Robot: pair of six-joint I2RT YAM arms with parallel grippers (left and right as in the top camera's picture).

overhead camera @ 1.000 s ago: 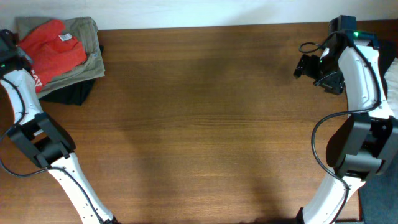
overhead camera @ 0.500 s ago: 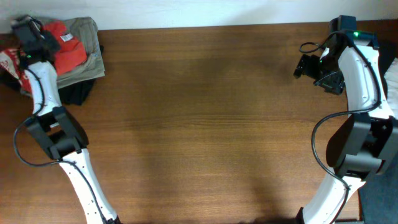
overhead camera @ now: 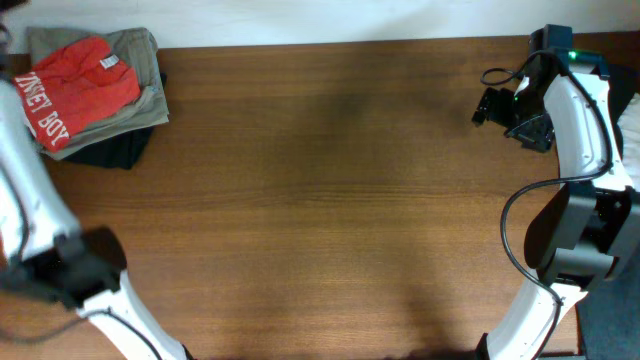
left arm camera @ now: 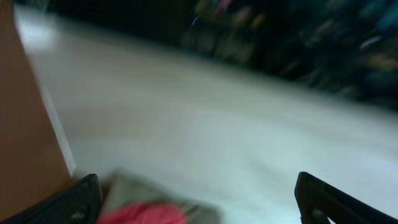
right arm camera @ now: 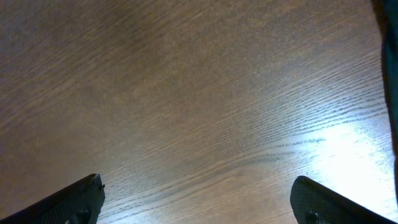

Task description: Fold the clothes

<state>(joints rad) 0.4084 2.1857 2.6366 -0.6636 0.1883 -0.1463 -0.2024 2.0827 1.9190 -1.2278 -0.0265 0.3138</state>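
The clothes, a red-orange T-shirt (overhead camera: 80,92) with white lettering, lie folded at the table's far left corner on top of a khaki garment (overhead camera: 135,55). The left wrist view is blurred; it shows a strip of the red shirt (left arm camera: 149,214) low between the fingers. My left gripper (left arm camera: 204,200) is open and holds nothing. Only its blurred arm (overhead camera: 25,200) shows overhead, at the left edge. My right gripper (overhead camera: 482,106) hangs over the far right of the table, open (right arm camera: 202,202) above bare wood.
A black garment (overhead camera: 115,150) sticks out from under the khaki one. The brown table (overhead camera: 330,200) runs between the two arms. The right arm's base (overhead camera: 585,240) stands at the near edge, on the right.
My left gripper has opened and let go of the red shirt, and the left arm has swung off to the left. The shirt now lies flat with its lettering up. The right arm has not moved.
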